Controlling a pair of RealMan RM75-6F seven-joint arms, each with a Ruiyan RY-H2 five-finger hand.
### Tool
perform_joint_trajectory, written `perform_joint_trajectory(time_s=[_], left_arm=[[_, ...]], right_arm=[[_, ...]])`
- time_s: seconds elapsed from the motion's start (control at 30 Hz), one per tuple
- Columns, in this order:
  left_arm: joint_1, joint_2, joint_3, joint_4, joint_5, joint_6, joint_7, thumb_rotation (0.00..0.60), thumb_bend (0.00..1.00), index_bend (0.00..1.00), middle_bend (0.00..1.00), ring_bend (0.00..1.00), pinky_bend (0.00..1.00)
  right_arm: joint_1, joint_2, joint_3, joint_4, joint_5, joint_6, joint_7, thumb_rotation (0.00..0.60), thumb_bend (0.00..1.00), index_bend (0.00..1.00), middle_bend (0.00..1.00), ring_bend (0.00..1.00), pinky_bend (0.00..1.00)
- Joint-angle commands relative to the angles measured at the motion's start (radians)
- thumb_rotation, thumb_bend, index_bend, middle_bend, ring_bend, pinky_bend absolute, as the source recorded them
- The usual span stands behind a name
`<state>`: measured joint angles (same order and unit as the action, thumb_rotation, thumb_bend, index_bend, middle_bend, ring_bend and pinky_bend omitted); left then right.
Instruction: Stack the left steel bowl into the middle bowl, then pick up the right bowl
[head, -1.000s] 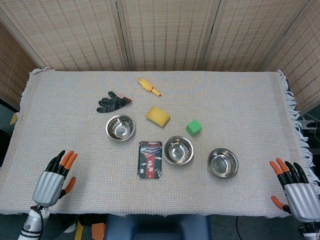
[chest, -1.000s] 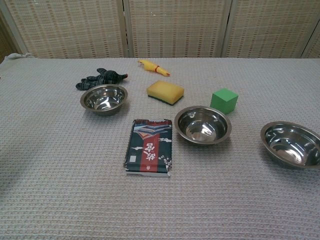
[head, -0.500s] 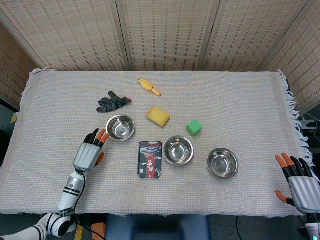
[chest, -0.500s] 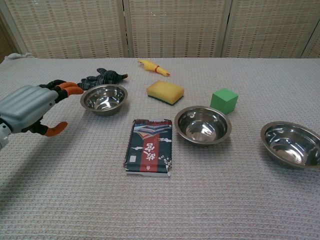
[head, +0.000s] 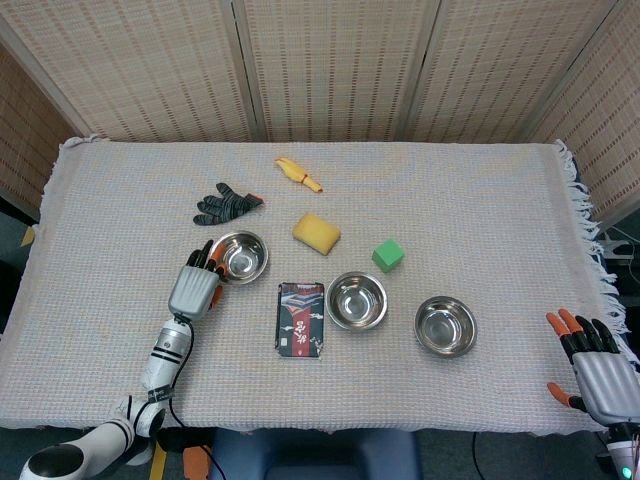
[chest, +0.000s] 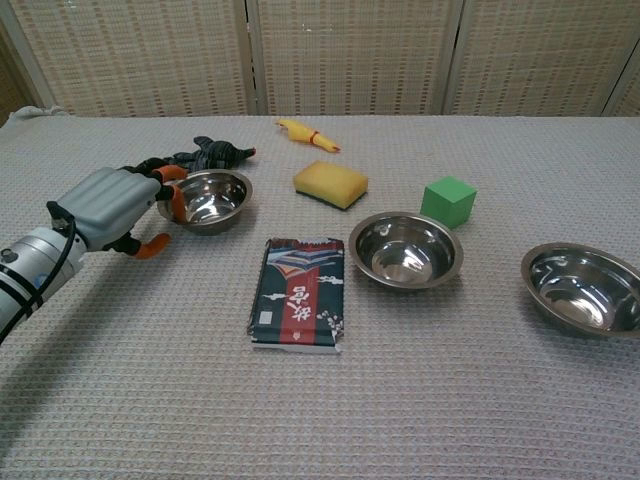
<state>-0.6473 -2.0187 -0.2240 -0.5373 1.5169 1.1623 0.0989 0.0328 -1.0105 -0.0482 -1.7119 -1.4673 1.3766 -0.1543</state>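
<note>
Your left robot hand sits right at the near-left rim of the left steel bowl, fingers curled over or against that edge in the chest view; whether it has a real grip on the rim or only touches it, you cannot tell from either camera. The bowl rests flat on the counter, upright, with the dark glove just behind it.

To the right of that bowl, past the printed packet, stands the middle bowl, well apart from your left robot hand. The right bowl lies further right again, near the front edge.

Your right robot hand hangs off the counter's front right corner, fingers spread and holding nothing, well clear of the right bowl.

Behind the bowls you have a yellow sponge, a green cube and a small yellow toy.
</note>
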Motion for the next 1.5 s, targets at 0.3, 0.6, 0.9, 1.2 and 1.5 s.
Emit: perform_joint_trajectory(time_s=[0.3,0.6,0.9,1.2,1.5], left_arm=[[-0.065,-0.146,0.034,0.232,0.027,0.198,-0.172,0.600,0.46,0.75,0.27,0.12,0.25],[-0.069,-0.155,0.058,0.130,0.048,0.310,-0.136,0.600,0.46,0.74,0.27,0.12,0.25],[-0.161,-0.154,0.080,-0.258,0.076,0.207,0.213,0.600,0.46,0.72,0.26,0.13,0.24],[-0.187,-0.172,0.065,-0.343,0.044,0.103,0.393,0.600,0.45,0.69,0.25,0.12,0.24],[-0.206,-0.184,0.043,-0.316,0.041,0.092,0.429,0.600,0.44,0.36,0.23,0.12,0.24]], right_arm=[[-0.001,0.011,-0.001,-0.009,-0.005,-0.004,0.011,0.600,0.10,0.00,0.00,0.00,0.00],[-0.014,0.030,-0.003,-0.017,-0.032,0.028,0.045,0.600,0.10,0.00,0.00,0.00,0.00],[-0.042,0.082,0.008,-0.013,-0.055,0.093,0.168,0.600,0.10,0.00,0.00,0.00,0.00],[-0.054,0.103,0.009,-0.003,-0.072,0.115,0.225,0.600,0.10,0.00,0.00,0.00,0.00],[-0.057,0.105,0.005,-0.005,-0.087,0.114,0.227,0.600,0.10,0.00,0.00,0.00,0.00]])
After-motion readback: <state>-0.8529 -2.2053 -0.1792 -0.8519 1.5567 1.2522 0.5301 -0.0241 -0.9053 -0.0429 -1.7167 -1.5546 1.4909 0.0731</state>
